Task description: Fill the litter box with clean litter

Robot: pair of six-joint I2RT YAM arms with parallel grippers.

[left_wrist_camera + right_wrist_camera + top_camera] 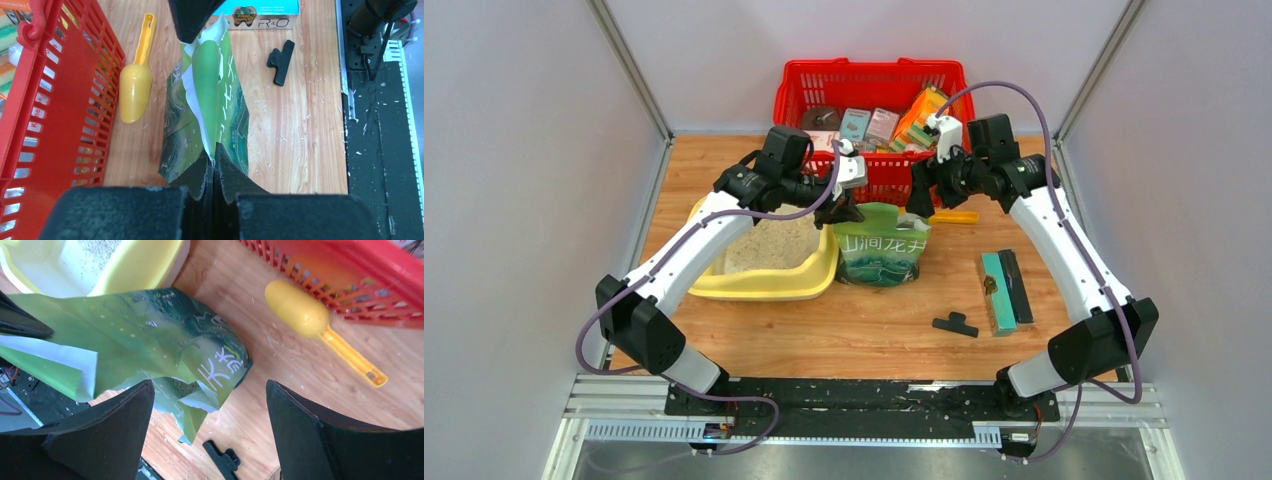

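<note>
L gripper point(214, 167) pinches the bag point(210, 100) edge, fingers pressed tight on it. R gripper point(210, 390) is spread wide over the bag's other end. The litter box point(769, 285) sits left of both (just beside bag), w/ litter point(769, 245) inside.

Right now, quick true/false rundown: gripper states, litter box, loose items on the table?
1. The left gripper is shut on the green bag's edge. True.
2. The right gripper is shut on the bag. False: it is open, jaws spread at the bag's corner.
3. The litter box holds no litter. False: clean litter lies inside it.
4. The yellow scoop lies on the table beside the red basket. True.
5. The black clip is clamped on the bag. False: it lies on the table, apart from the bag.
</note>
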